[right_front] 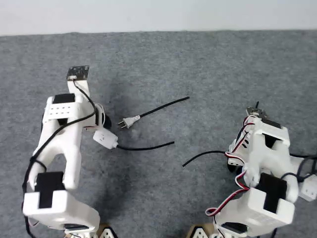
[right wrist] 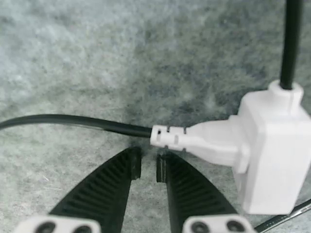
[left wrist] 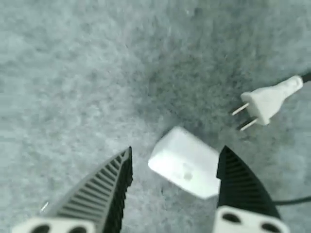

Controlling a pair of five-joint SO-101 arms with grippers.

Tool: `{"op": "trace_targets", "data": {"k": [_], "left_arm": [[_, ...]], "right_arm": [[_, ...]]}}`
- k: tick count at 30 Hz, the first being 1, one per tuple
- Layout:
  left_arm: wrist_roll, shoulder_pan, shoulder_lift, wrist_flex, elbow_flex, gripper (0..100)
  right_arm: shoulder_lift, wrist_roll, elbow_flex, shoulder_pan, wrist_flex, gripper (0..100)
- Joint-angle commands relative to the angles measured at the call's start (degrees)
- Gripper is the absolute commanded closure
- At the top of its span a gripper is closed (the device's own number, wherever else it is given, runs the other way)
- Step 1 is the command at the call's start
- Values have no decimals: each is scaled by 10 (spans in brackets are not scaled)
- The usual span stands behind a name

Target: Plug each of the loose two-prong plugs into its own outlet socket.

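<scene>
Left wrist view: your left pincer (left wrist: 176, 151), released, straddles the socket (left wrist: 187, 162) (loose plug (left wrist: 267, 99) just beside it), so clench on that socket next.

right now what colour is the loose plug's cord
Black cord behind the white plug; shows best in the high view.

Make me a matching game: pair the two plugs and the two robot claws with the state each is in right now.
1. plug near left gripper
2. plug near right gripper
3. left gripper
4. right gripper

a. nearly closed, holding nothing
b. lying free on the grey mat, prongs bare
c. pushed into a white socket block
d. open, a white outlet socket between its fingers

Pairs: 1-b, 2-c, 3-d, 4-a
</scene>
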Motion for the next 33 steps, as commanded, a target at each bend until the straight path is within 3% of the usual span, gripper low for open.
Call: {"op": "trace_targets", "data": {"k": [1, 6, 11, 17, 22, 26, 33], "left_arm": [[-9, -3, -41, 8, 51, 739], [-25, -2, -43, -18, 96, 739], [68, 15, -42, -23, 83, 739], [115, 60, -43, -24, 109, 739], [188, 60, -38, -63, 142, 739], [206, 62, -42, -76, 147, 742], [183, 59, -38, -80, 133, 993]], "right_arm": [[10, -1, -25, -9, -15, 927], [10, -1, -25, -17, -15, 927], [10, 0, -25, -19, -15, 927], [10, 0, -25, -18, -15, 927], [10, 0, -25, -18, -15, 927], [10, 0, -25, -18, -15, 927], [10, -1, -25, -18, -16, 927]]}}
